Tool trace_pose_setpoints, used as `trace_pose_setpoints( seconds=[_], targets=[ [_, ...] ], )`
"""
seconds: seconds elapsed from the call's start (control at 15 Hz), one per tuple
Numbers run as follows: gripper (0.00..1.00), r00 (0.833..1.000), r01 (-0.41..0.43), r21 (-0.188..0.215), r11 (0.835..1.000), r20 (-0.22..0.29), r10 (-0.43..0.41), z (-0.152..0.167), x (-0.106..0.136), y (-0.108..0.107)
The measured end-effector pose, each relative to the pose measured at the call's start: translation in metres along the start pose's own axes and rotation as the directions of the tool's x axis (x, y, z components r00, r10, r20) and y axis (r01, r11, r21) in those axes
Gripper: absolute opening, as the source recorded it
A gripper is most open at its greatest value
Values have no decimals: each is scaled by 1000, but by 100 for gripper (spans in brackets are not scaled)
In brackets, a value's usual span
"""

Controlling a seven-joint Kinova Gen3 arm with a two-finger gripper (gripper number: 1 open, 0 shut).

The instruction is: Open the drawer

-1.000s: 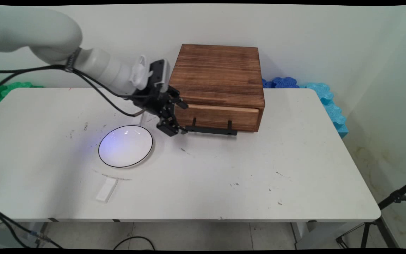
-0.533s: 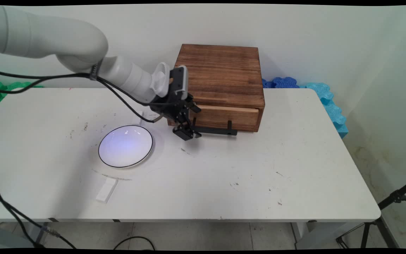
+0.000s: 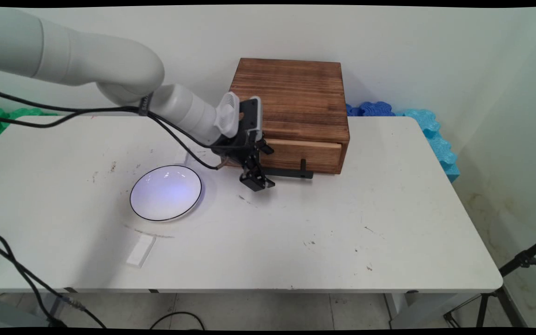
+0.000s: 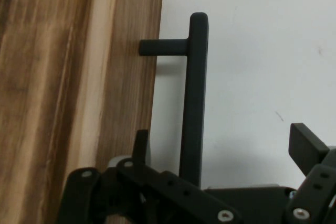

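– Main view had the gripper point(image 3: 257, 179) low at the front of the box point(image 3: 291, 97), right at the left end of the drawer's point(image 3: 305, 156) handle point(image 3: 291, 173). Was it actually gripping anything?

– Nope. Hand view showed the fingers point(image 4: 310, 148) spread wide, one on each side of the handle point(image 4: 194, 103), with the bar running up between them. Nothing was clamped. The bar sat closer to the finger on the wood side, but whether it touched was hard to say.

– So the drawer was shut?

– Pretty much, going by how it sat. The front looked about flush with the box. A pale strip ran along its top edge, so a crack of opening couldn't be ruled out. No pull looked to have started, anyway. The gripper was lined up around the handle, and that was as far as things had got.

– Anything inside it?

– Couldn't tell, since the inside was hidden. The plate point(image 3: 165, 192) to the left of the gripper held nothing. A small white block point(image 3: 141, 250) lay on the table point(image 3: 342, 232) nearer the front edge, well apart from the gripper.
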Motion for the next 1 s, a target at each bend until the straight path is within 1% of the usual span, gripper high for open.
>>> trace_pose_setpoints(
  seconds=[0.4,1.0],
  targets=[
    [100,1000,-3,9,1000,25,3,20,4,6],
    [100,998,-4,15,1000,57,3,44,5,12]
  ],
)
